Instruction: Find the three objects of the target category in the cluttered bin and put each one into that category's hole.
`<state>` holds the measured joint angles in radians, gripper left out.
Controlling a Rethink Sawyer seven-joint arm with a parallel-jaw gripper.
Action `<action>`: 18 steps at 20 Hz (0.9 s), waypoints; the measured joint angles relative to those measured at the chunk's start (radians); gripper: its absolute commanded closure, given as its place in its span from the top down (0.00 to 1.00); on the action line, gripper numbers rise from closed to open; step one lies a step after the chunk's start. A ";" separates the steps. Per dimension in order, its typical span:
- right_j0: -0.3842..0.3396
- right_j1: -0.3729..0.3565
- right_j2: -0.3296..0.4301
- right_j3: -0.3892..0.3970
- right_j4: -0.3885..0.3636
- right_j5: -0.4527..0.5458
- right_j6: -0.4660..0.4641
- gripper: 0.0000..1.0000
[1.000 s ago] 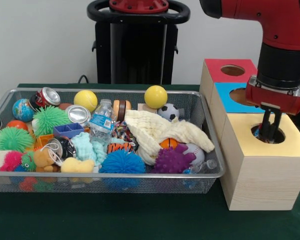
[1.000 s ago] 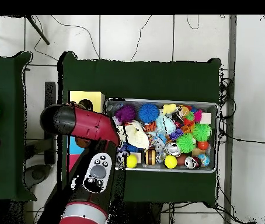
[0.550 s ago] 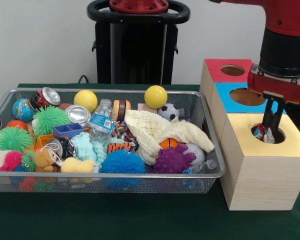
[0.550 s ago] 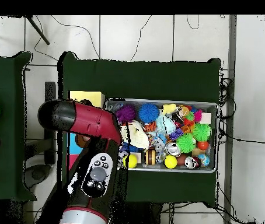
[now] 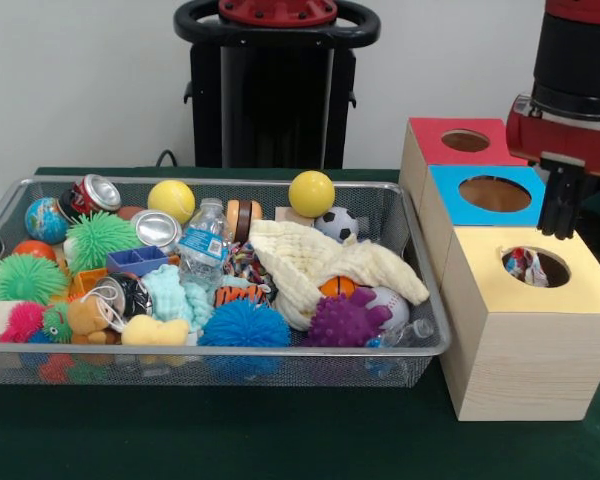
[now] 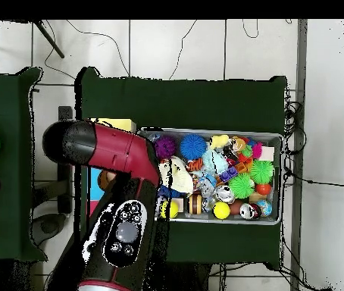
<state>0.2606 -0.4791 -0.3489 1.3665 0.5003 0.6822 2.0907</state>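
Bin (image 5: 420,345) on green tablecloth (image 5: 280,440), white wall (image 5: 80,80) behind.

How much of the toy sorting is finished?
One small multicoloured thing already sits in the yellow box's hole. The tool hangs above that box with nothing in it that I can see. The red box and blue box show nothing in their holes, and the bin is full of toys to search.

A small multicoloured object (image 5: 525,265) lies inside the round hole of the yellow-topped box (image 5: 580,290).
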 measured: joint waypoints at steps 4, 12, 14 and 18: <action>0.002 -0.011 -0.014 -0.013 -0.002 0.031 0.000 0.00; 0.003 -0.063 -0.039 -0.018 -0.014 0.104 0.000 0.00; 0.001 -0.072 -0.039 -0.018 -0.020 0.104 0.000 0.00; -0.011 -0.093 -0.039 -0.018 -0.042 0.104 0.000 0.00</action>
<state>0.2493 -0.5721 -0.3880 1.3485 0.4579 0.7866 2.0907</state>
